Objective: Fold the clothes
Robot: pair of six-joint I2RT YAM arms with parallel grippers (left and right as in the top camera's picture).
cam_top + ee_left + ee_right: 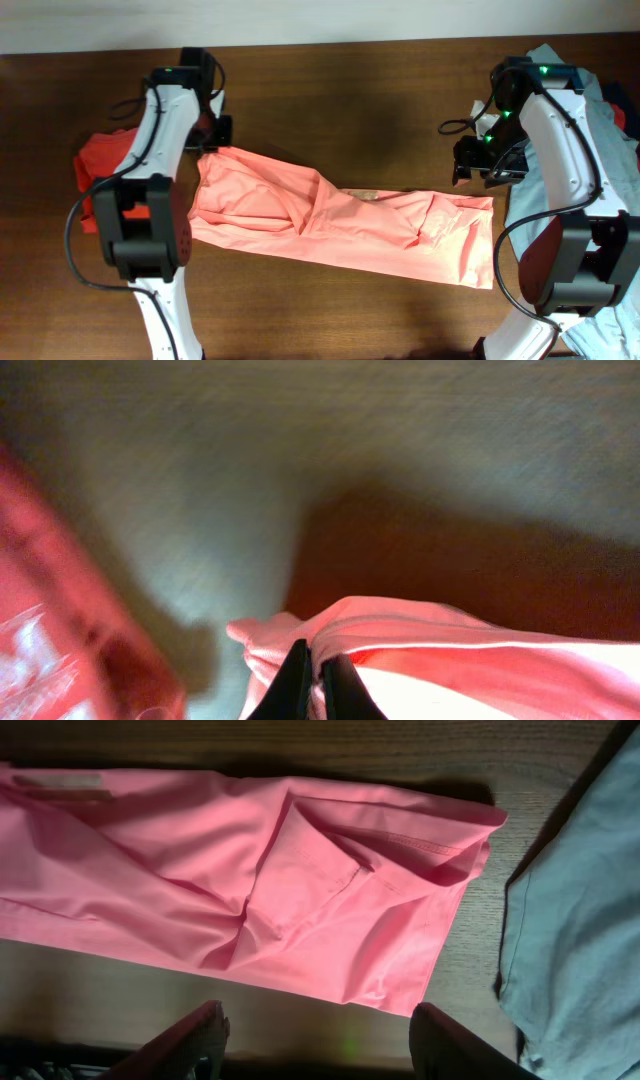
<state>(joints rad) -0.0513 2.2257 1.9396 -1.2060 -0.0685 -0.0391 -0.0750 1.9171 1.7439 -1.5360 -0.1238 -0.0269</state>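
The pink top [340, 225] lies stretched across the middle of the desk [350, 90]. The left fingers [292, 685] are clamped on one corner of it; the right fingers [190, 1035] hang spread above its other end. It would be best to pinch that end too, then lift both evenly. There is one pink top, one red shirt [95, 165], one grey-blue garment [580, 920].

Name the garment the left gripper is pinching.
The salmon-pink top in the middle: the left gripper is shut on its corner. The red shirt and the grey-blue garment lie ungripped at the sides.
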